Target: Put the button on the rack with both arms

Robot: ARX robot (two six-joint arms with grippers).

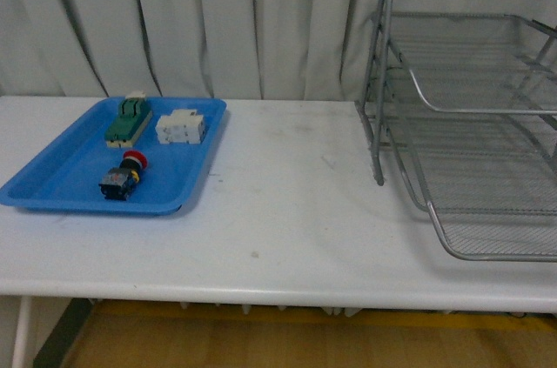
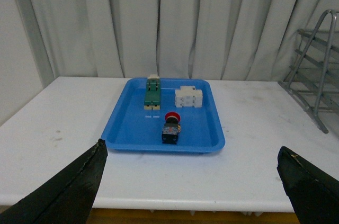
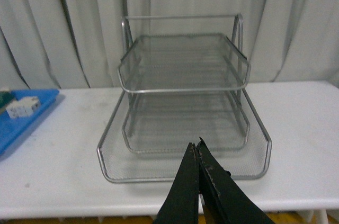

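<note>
Left fingers (image 2: 79,181): two black tips spread wide apart, released, low over the near edge of the white worktop (image 1: 287,203). In the left wrist view the button (image 2: 171,127) lies ahead of the gap between them, well apart from both tips, with the near rim of the blue tray (image 2: 132,123) between.

Right fingers (image 3: 183,192): clenched, tips pressed together, hanging before the front edge of the rack (image 3: 185,75) at about its middle, not touching it.

Button (image 1: 126,175): on its side on the tray floor, in the tray's near half at the left of the worktop. Long axis runs near to far, slightly slanted in the front view. The red cap points toward the curtain (image 1: 218,20); the dark block end points toward the robot.

Surroundings: beyond the button, a green-and-cream terminal block (image 1: 129,120) and a white blocky part (image 1: 181,127) lie side by side in the tray's far half, both apart from the button. The rack (image 1: 461,124), three tiers of silver wire mesh in a tube frame, stands at the right of the worktop, well apart from the tray, with its lower trays projecting toward the robot. Bare worktop separates tray and rack
</note>
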